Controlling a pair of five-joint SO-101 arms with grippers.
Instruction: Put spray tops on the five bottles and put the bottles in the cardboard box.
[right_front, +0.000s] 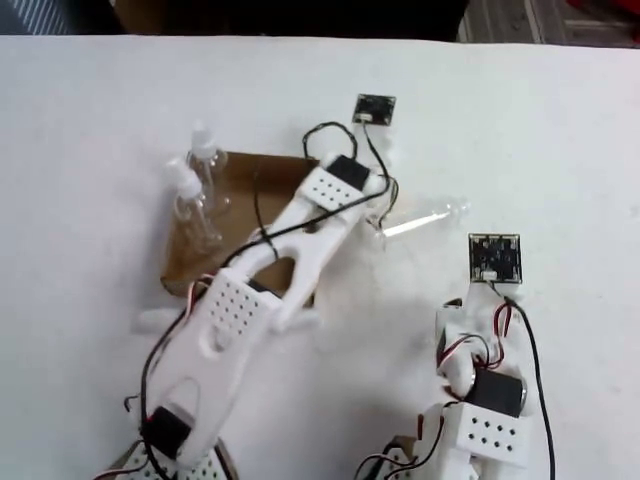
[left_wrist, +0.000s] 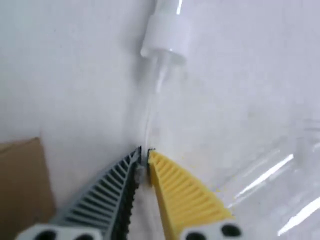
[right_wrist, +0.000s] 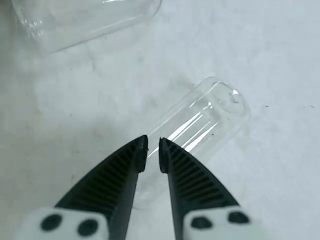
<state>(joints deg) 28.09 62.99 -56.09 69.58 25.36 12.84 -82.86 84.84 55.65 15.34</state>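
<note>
White spray top (left_wrist: 166, 36), tube between left jaws

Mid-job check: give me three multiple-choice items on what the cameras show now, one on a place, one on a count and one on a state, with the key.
1. Where do the capped bottles stand?
A) in the cardboard box
B) beside the right arm's base
C) at the table's far edge

2. How many capped bottles are there?
A) five
B) none
C) two

3. How is the left gripper?
A) wide open
B) shut on the thin tube of a spray top
C) shut around a bottle's body

Key:
1 A: in the high view they stand upright inside the box.
2 C: two stand there side by side.
3 B: in the left wrist view the fingertips pinch the tube that hangs from the white top.
</note>
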